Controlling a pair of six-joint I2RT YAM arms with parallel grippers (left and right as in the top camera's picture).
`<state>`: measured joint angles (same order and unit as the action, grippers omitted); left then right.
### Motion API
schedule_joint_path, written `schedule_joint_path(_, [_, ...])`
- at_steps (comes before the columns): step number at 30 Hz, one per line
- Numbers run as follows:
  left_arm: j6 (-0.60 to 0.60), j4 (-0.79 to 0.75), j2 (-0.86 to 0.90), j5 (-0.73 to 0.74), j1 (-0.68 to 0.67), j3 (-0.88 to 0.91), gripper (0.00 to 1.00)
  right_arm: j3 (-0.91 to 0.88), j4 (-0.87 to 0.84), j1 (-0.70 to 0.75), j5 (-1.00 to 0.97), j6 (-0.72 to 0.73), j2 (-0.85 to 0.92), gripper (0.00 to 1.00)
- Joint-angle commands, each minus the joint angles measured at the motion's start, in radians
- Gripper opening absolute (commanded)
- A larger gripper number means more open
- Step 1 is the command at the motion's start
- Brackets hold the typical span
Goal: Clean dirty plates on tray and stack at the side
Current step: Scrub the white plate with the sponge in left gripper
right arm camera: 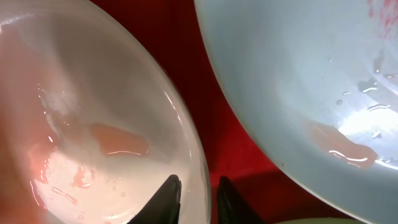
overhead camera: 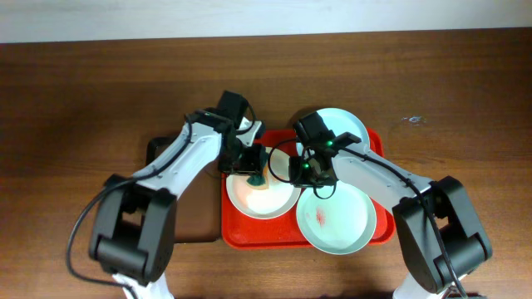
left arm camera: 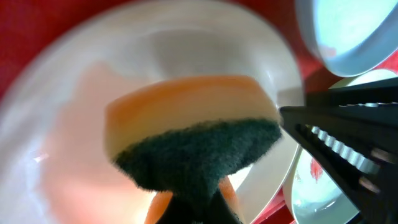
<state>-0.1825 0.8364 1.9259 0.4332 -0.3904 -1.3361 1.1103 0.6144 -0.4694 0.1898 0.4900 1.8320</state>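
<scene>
The brown desk (overhead camera: 83, 100) carries the red tray (overhead camera: 237, 231) at its centre. All three plates sit in the tray.

- White plate (overhead camera: 268, 199): left side of the tray, with a wet pinkish film on its surface.
- Pale green plate (overhead camera: 342, 226): front right, just beside the white plate, with a red smear near its middle.
- Pale blue plate (overhead camera: 351, 124): rear right corner, partly under the right arm.

The right gripper (right arm camera: 198, 186) straddles the right rim of the white plate, with one finger inside the rim and one outside.

The left gripper (overhead camera: 250, 163) is clamped on a sponge (left arm camera: 186, 124). The sponge's green scouring pad faces the camera, and the sponge is over the white plate.
</scene>
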Motion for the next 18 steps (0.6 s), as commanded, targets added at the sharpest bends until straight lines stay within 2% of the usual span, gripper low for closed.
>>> schedule_joint_path(1, [0.011, 0.048, -0.043, -0.153, -0.012, -0.014, 0.00, -0.002, -0.002, -0.008, 0.012, -0.004, 0.007, 0.23])
schedule_joint_path(4, [-0.082, 0.032, -0.039, -0.294, -0.016, 0.035, 0.00, -0.002, -0.002, -0.008, 0.012, -0.004, 0.007, 0.23])
schedule_joint_path(12, [-0.147, -0.134, -0.024, -0.266, -0.100, 0.194, 0.00, -0.002, -0.002, -0.008, 0.011, -0.004, 0.007, 0.23])
schedule_joint_path(13, [-0.146, -0.141, -0.024, -0.232, -0.107, 0.192, 0.00, -0.002, -0.003, -0.008, 0.011, -0.004, 0.007, 0.23])
schedule_joint_path(14, [-0.130, -0.127, -0.024, -0.125, -0.101, 0.156, 0.00, -0.002, -0.003, -0.008, 0.012, -0.004, 0.007, 0.23])
schedule_joint_path(18, [-0.104, 0.006, -0.109, -0.139, -0.040, -0.033, 0.00, -0.002, -0.002, -0.008, 0.012, -0.004, 0.007, 0.22])
